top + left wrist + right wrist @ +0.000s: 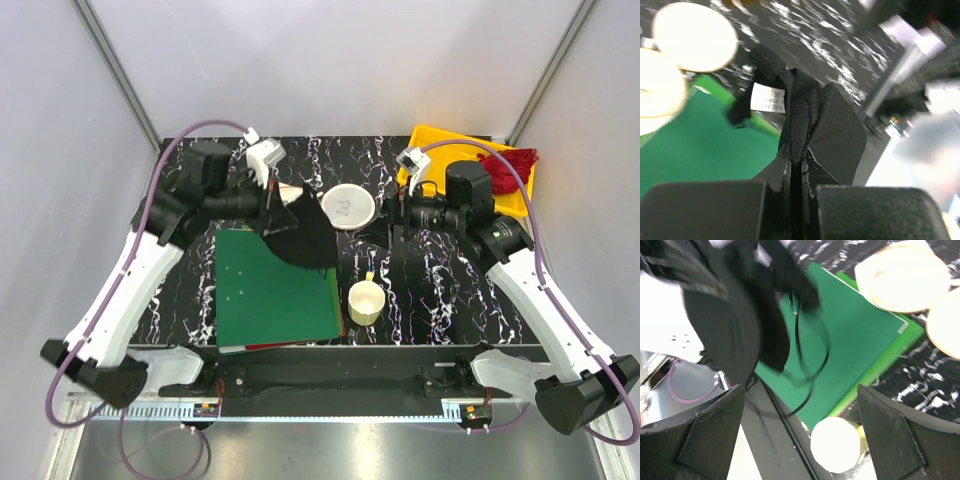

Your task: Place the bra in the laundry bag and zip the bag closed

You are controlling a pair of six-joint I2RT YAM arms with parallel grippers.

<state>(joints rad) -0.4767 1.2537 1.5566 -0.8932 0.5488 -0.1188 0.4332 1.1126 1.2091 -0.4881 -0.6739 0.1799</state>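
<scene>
The black bra [305, 238] hangs from my left gripper [277, 203], lifted above the far right corner of the green folder. In the left wrist view the jaws [799, 161] are pinched tight on a fold of the bra [825, 120], whose white size tag shows. The round cream laundry bag [348, 207] lies on the table just right of the bra, between the two grippers. It is blurred in the left wrist view [695, 35] and in the right wrist view [902, 277]. My right gripper [392, 213] is open and empty beside the bag; its jaws [799, 405] stand wide apart.
A green folder [275, 290] lies front left. A cream cup [365, 301] stands by its right edge and shows in the right wrist view [837, 445]. A yellow tray [440, 140] with a red garment [512, 165] sits at the back right. A second cream round shape [946, 330] lies beside the bag.
</scene>
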